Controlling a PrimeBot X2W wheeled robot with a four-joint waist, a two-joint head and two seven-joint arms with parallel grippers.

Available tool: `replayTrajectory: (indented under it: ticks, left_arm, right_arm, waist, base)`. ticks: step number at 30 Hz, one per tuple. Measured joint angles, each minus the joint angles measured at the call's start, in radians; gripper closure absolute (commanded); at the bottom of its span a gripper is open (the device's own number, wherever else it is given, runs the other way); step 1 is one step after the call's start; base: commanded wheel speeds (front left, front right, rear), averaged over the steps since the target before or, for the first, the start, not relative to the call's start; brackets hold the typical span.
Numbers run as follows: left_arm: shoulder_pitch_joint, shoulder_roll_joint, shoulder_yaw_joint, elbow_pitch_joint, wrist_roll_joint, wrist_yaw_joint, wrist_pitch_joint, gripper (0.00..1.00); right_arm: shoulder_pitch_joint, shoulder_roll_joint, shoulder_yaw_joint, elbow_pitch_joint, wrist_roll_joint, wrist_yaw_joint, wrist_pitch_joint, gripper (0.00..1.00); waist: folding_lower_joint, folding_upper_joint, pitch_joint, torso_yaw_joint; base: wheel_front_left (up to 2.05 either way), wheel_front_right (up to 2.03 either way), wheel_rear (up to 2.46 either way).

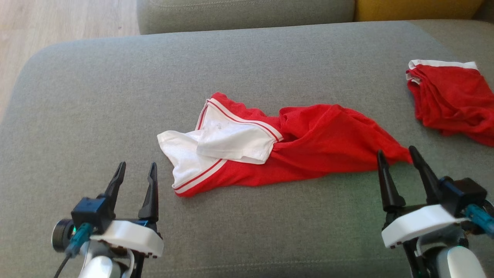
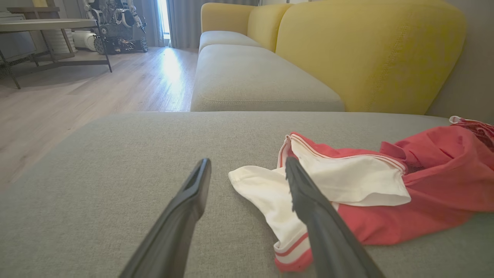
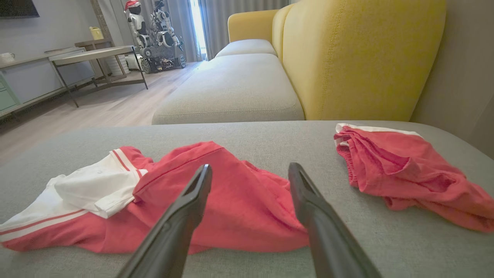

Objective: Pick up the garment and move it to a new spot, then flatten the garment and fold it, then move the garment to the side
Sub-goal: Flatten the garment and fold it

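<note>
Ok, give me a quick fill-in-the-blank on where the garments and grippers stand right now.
The left gripper and right gripper both stand ____, holding nothing. The crumpled garment has its white part toward the robot's ____. A second red garment lies farther to the robot's ____. The sofa backrest is ____.
Missing: open; left; right; yellow.

Grey sofa seat [image 1: 247,58], yellow backrest [image 2: 370,58], wooden floor [image 2: 77,100], distant table [image 2: 46,25].

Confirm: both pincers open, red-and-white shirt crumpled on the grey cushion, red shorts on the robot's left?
Wrong side: the red shorts lie on the robot's right, per the head view. The left pincer and right pincer are open; the red-and-white shirt is crumpled on the grey cushion.
</note>
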Motion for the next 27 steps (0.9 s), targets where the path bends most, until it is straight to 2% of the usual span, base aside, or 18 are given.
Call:
replayTrajectory:
  ticks: [22, 27]
  left_arm:
    - [0.001, 0.007, -0.020, -0.018, -0.001, 0.007, 0.016, 0.00]
    - [-0.019, 0.006, -0.052, -0.015, -0.011, -0.021, 0.040, 0.00]
  right_arm:
    - [0.001, 0.000, 0.005, -0.003, 0.029, 0.000, 0.008, 0.00]
    - [0.001, 0.000, 0.009, -0.002, 0.036, 0.000, 0.008, 0.00]
  waist:
    - [0.0000, 0.0000, -0.013, -0.001]
    - [0.0000, 0.0000, -0.004, -0.004]
  base:
    - [0.00, 0.00, 0.00]
    - [0.00, 0.00, 0.00]
